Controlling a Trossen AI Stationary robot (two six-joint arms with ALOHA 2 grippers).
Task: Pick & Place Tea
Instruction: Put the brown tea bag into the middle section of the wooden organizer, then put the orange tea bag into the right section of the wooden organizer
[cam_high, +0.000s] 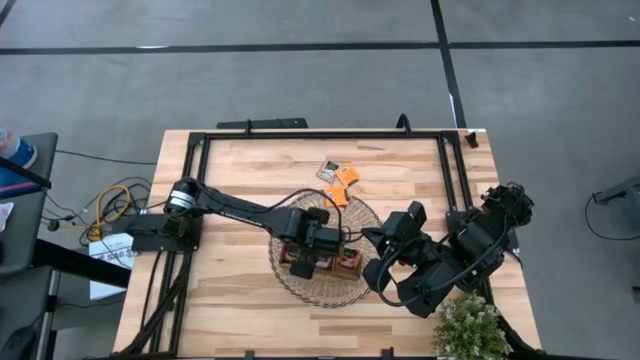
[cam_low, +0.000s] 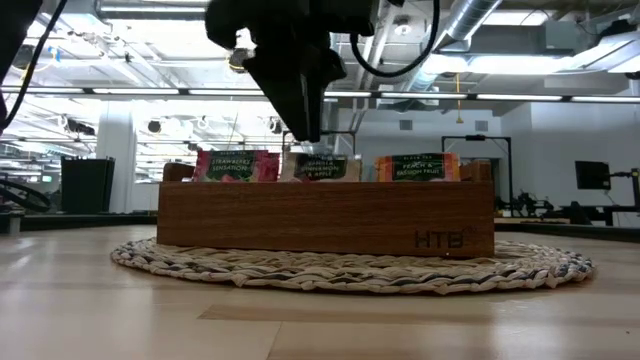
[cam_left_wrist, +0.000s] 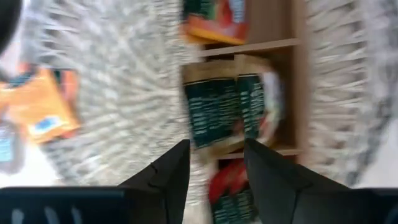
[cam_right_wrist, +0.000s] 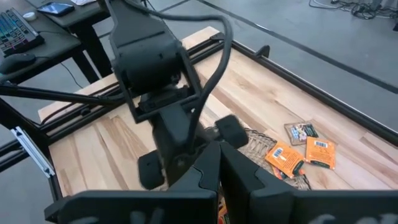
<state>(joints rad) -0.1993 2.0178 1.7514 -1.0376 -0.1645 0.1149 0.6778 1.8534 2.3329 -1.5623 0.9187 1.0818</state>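
Observation:
A brown wooden tray (cam_low: 325, 218) with three compartments stands on a round wicker mat (cam_low: 350, 270) at mid-table. Tea sachets stand on edge in it: red ones (cam_low: 235, 165), pale ones (cam_low: 320, 167) and orange ones (cam_low: 420, 167). My left gripper (cam_left_wrist: 216, 146) hangs open, pointing down, just above the pale sachets (cam_left_wrist: 217, 109) in the middle compartment, and touches none. Three more sachets lie flat: a pale one and an orange one on the table beyond the mat, and an orange one on the mat's far edge. My right gripper (cam_right_wrist: 219, 152) waits shut, raised at the mat's right.
A black rail frame (cam_high: 320, 133) runs around the tabletop. A small green plant (cam_high: 470, 325) stands at the near right corner. The right arm (cam_high: 470, 250) fills the table's right side. Bare wood lies near the front edge (cam_low: 300, 320) and at the far left.

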